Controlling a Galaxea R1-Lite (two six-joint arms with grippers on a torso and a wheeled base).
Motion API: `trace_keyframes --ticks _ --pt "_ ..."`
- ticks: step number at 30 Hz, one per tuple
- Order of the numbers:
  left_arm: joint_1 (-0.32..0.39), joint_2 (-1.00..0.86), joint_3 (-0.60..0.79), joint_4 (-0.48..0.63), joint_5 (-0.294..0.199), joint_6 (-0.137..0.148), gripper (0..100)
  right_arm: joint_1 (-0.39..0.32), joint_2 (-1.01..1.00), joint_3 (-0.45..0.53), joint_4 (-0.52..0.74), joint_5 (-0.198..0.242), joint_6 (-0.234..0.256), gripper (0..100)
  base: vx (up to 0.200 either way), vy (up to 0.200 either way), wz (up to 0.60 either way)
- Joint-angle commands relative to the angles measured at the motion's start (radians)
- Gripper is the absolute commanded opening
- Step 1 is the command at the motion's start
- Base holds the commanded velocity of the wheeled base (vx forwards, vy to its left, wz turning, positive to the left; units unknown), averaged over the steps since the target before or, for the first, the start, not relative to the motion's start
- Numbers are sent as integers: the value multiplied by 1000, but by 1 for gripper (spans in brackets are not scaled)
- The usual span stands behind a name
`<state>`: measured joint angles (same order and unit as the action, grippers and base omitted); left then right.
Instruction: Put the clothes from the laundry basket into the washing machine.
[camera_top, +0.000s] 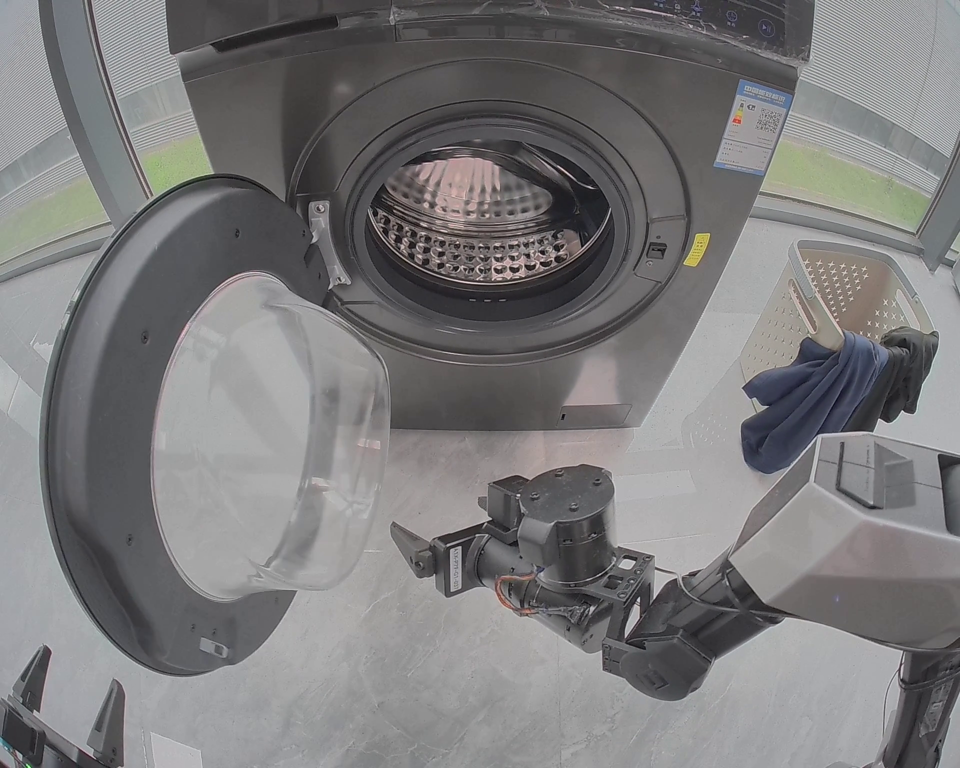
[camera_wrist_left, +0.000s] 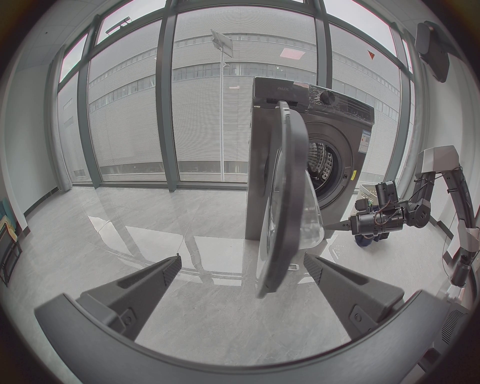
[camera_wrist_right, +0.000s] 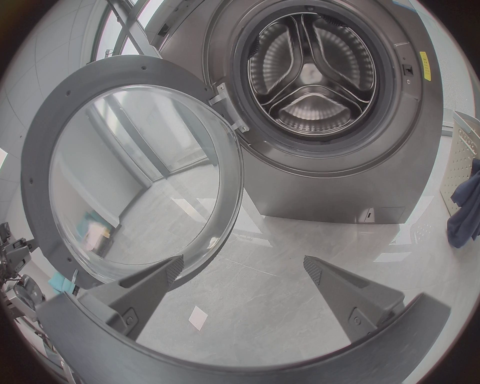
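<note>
The grey washing machine stands with its round door swung wide to the left, and its steel drum holds nothing. A white laundry basket sits on the floor to the machine's right. A blue garment and a black garment hang over its front rim. My right gripper hovers low in front of the machine, open and holding nothing, well left of the basket. The right wrist view has the open fingers framing the floor below the drum. My left gripper is open at the lower left.
The open door juts out between my two arms. Grey tiled floor stretches in front of the machine. Glass window walls run behind it on both sides. A small white square lies on the floor.
</note>
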<state>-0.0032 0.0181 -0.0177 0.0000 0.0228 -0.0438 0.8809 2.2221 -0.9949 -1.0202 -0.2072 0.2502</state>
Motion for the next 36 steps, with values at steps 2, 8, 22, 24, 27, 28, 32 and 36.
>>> trace_keyframes --ticks 2,8,22,24,27,28,32,36 --pt "0 -10 16 0 0 1 100 -8 5 -18 0 0 0 100 -100 0 0" --pt "0 -10 16 0 0 -1 100 -6 44 -80 9 11 -2 100 -167 0 0" --pt "0 -10 16 0 0 -1 100 43 231 -501 126 19 -42 100 0 0 0" --pt "0 -10 16 0 0 -1 100 43 260 -557 144 19 -40 100 0 0 0" --pt "0 -10 16 0 0 -1 100 43 277 -585 144 17 -40 100 0 0 0" --pt "0 -10 16 0 0 -1 100 41 275 -587 140 17 -39 100 0 0 0" --pt "0 -10 16 0 0 -1 100 35 271 -587 135 17 -39 100 0 0 0" --pt "0 -10 16 0 0 -1 100 33 266 -600 138 19 -39 100 0 0 0"
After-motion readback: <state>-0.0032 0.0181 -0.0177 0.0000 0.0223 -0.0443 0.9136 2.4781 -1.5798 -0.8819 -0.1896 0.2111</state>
